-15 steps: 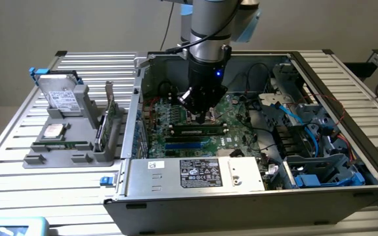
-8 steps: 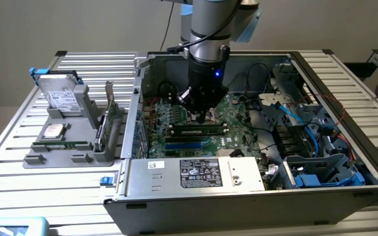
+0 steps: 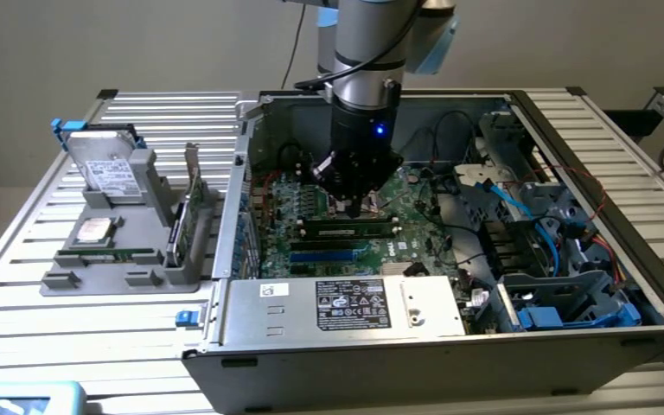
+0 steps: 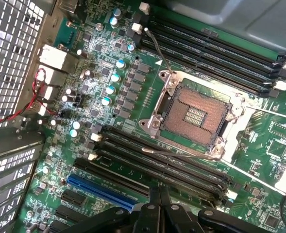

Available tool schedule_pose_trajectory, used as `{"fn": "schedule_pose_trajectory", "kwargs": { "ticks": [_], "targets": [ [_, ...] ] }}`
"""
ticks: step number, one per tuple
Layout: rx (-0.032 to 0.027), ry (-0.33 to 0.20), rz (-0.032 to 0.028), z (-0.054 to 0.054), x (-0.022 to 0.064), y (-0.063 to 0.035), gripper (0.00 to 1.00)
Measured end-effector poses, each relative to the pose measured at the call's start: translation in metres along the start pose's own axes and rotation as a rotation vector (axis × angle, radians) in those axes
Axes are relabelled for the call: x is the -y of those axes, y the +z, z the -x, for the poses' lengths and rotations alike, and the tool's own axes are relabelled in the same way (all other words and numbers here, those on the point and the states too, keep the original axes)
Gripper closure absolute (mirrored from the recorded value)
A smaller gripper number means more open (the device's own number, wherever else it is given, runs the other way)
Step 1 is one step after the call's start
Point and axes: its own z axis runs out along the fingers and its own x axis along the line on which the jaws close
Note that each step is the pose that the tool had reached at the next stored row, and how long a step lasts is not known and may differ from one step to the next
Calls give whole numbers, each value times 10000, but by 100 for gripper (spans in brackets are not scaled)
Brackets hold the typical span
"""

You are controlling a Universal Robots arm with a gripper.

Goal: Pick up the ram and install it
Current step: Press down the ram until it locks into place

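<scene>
The ram [image 3: 349,232], a long thin green stick with black chips, stands on edge in the grey holder left of the open computer case [image 3: 424,363]. My gripper [image 3: 356,210] hangs straight down inside the case, its tip above the motherboard; I cannot tell whether it and the stick touch. The wrist view has the gripper [image 4: 159,194] shut with nothing between its fingers, pointing at the black memory slots [image 4: 167,165] beside the open processor socket [image 4: 196,114].
On the exterior view's left, a grey holder [image 3: 124,259] carries a hard drive [image 3: 107,169], a silver processor chip [image 3: 96,229] and a taller green expansion card [image 3: 194,194]. Cables [image 3: 517,207] and drive bays crowd the case's right. A blue slot [image 4: 101,189] lies near the fingers.
</scene>
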Motion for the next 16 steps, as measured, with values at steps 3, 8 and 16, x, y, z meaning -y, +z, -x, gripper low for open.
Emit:
{"fn": "schedule_pose_trajectory", "kwargs": {
  "ticks": [3,8,16],
  "targets": [
    [17,216,-46,0,1,0,89],
    [41,680,-60,0,0,0,89],
    [70,1410,-59,0,0,0,89]
  ]
}}
